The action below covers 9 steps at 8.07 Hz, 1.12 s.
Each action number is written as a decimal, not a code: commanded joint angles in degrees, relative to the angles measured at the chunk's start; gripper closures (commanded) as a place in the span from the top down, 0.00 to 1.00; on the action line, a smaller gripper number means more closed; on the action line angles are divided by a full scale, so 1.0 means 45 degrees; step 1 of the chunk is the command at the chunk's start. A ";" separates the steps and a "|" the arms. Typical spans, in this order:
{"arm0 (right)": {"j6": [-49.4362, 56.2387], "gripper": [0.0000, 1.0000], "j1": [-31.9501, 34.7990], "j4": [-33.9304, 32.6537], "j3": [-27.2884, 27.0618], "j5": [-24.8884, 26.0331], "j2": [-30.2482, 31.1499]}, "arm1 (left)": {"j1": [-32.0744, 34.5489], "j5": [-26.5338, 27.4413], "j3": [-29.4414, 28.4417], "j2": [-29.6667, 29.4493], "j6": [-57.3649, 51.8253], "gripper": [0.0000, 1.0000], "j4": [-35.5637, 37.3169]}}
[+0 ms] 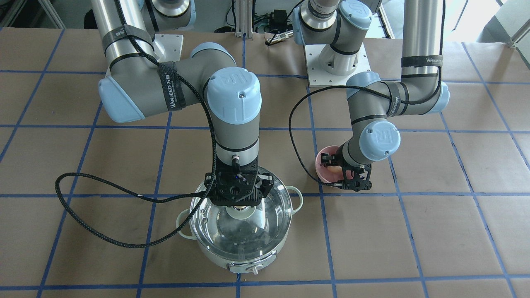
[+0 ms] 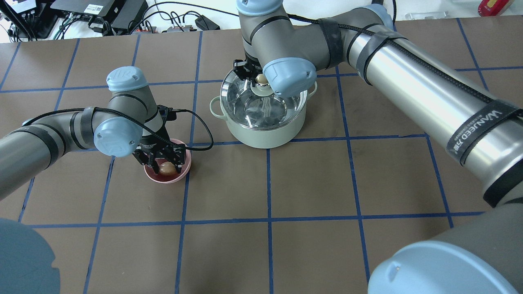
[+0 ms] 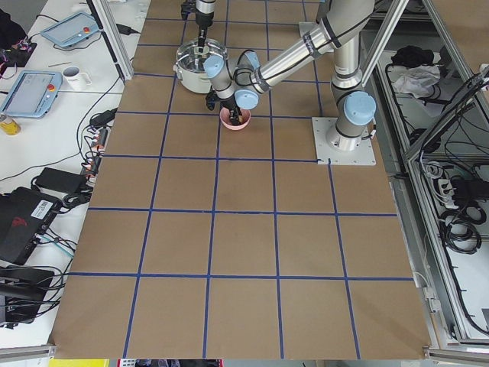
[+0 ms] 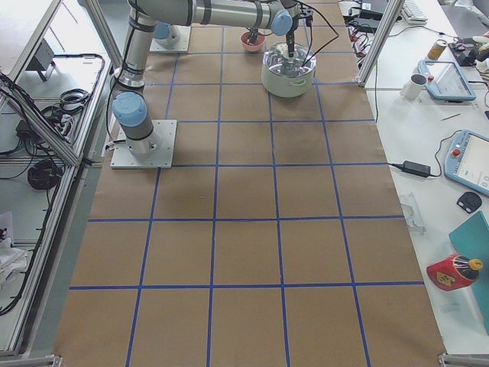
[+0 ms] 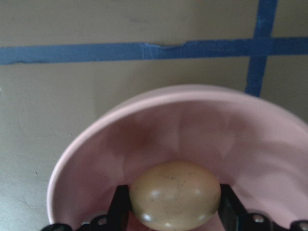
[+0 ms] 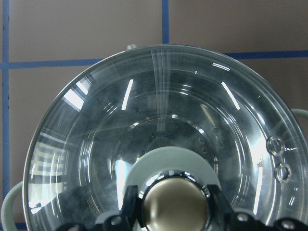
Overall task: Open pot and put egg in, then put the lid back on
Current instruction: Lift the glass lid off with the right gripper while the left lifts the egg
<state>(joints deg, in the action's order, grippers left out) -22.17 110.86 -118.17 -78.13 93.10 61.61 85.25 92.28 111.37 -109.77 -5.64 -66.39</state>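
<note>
- The egg lay in the bottom of the pink bowl. Its long axis was level and ran crosswise in the left wrist view, from one finger to the other. Which end was narrower could not be told.
- It was tan-brown, smooth and shiny, with a few faint dark specks.
- The left gripper reached down into the bowl, its jaws drawn in against the egg's two ends, gripping it.
- The bowl stood on the brown table, beside a crossing of blue tape lines and near the pot, on the robot's left of it.
- The pot was pale mint-green, and the clear glass lid sat level on its rim.
- The right gripper stood over the lid, its fingers clamped on the sides of the gold-beige knob.
</note>
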 commanded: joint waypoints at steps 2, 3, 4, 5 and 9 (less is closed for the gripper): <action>0.0956 0.00 -0.0491 0.0243 -0.0020 -0.0006 0.0816 | -0.0019 -0.0019 -0.0062 0.0309 -0.0113 0.00 -0.0110; 0.1310 0.00 -0.0862 0.0960 -0.0021 -0.0025 0.1516 | -0.0019 -0.0038 -0.0623 0.0602 -0.0113 0.00 -0.0594; 0.1700 0.00 -0.1233 0.1663 -0.0021 -0.0026 0.2180 | 0.0019 -0.0096 -0.1634 0.1049 0.0022 0.00 -0.1914; 0.2381 0.00 -0.1836 0.2579 -0.0021 -0.0026 0.2825 | 0.0020 -0.0851 -0.2708 0.1402 0.0120 0.00 -0.3145; 0.5427 0.00 -0.5251 0.4815 -0.0661 -0.0838 0.4316 | 0.1906 -0.1171 -0.4709 0.1368 0.1519 0.00 -0.2017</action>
<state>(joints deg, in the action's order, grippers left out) -3.84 94.30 -98.93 -79.04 92.88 79.17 88.37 87.40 93.24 -103.13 -3.00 -81.26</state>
